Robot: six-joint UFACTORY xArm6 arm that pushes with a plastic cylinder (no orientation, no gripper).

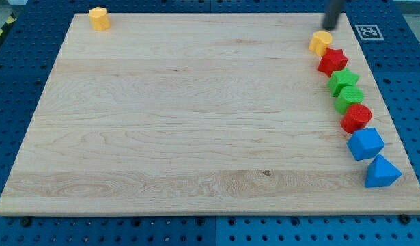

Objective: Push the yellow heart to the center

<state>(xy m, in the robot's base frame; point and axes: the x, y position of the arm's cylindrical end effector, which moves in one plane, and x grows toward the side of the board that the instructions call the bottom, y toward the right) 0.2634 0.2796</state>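
Note:
Two yellow blocks show. One (321, 42) lies near the board's top right edge, at the head of a row of blocks; it looks like the heart, though its shape is hard to make out. The other yellow block (99, 18) sits in the board's top left corner and looks angular. My tip (328, 30) comes down from the view's top right. It stands just above and slightly right of the right-hand yellow block, very close to it; I cannot tell if they touch.
Down the wooden board's (196, 123) right edge runs a row: red star (332, 61), green star (343, 80), green block (350, 98), red block (356, 117), blue block (365, 143), blue triangle (382, 171). A marker tag (368, 31) lies off the board's top right corner.

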